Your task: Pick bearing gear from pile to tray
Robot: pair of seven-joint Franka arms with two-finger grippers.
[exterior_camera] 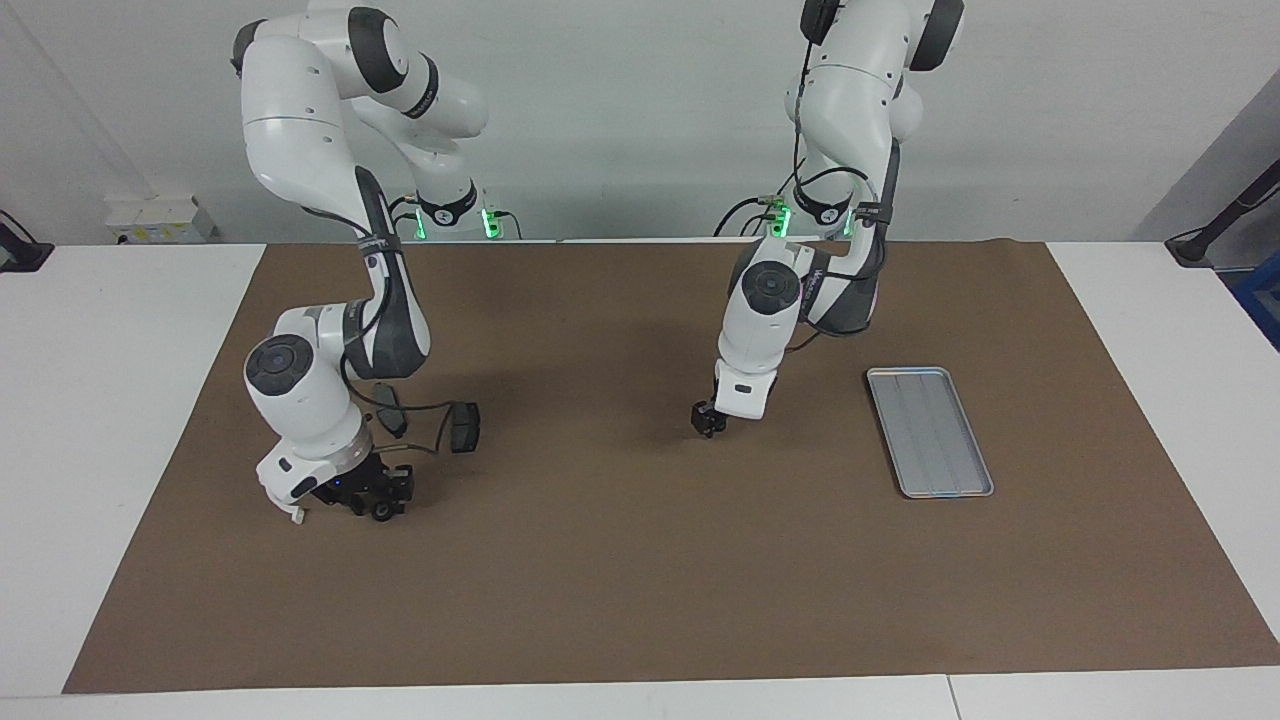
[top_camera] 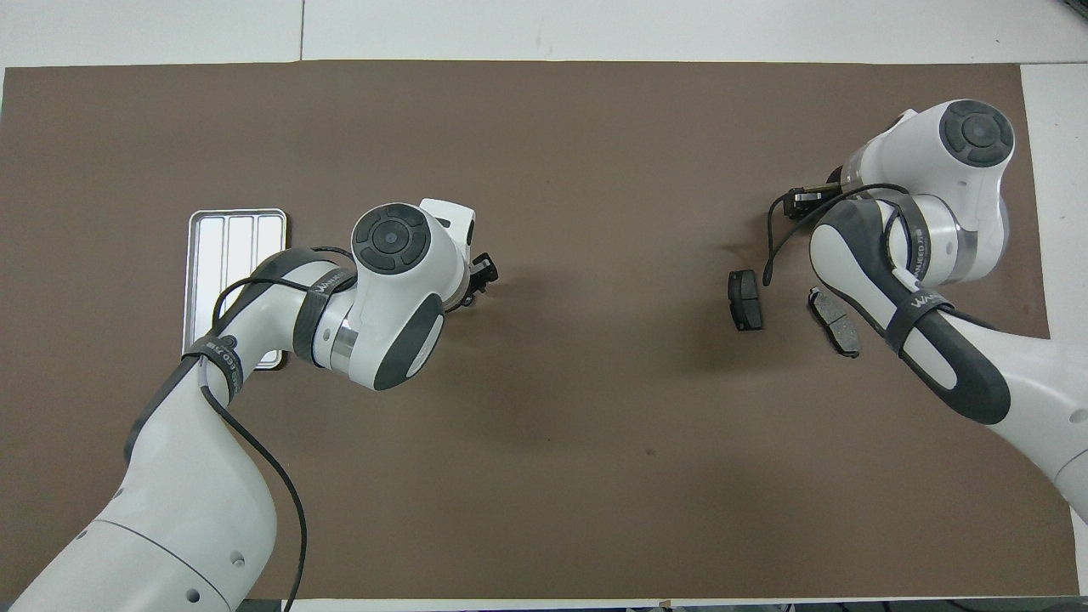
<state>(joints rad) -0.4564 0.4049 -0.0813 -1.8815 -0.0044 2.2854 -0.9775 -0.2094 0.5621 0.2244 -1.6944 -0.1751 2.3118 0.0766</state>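
The pile is down at the right arm's end of the mat: two dark grey brake pads point(exterior_camera: 465, 427) point(top_camera: 745, 299), the second pad point(exterior_camera: 390, 408) point(top_camera: 833, 321) beside the first. My right gripper point(exterior_camera: 383, 503) point(top_camera: 797, 201) is down at the mat, just past the pads from the robots. A small black round piece point(exterior_camera: 383, 513), maybe the bearing gear, sits at its tip; whether it is gripped I cannot tell. My left gripper point(exterior_camera: 708, 420) point(top_camera: 483, 270) hangs low over bare mat between pile and tray. The silver ridged tray point(exterior_camera: 930, 432) point(top_camera: 234, 246) lies at the left arm's end.
A brown mat point(exterior_camera: 640, 580) covers most of the white table. The right arm's black cable point(exterior_camera: 430, 440) loops over the pads. The left arm's elbow hides part of the tray in the overhead view.
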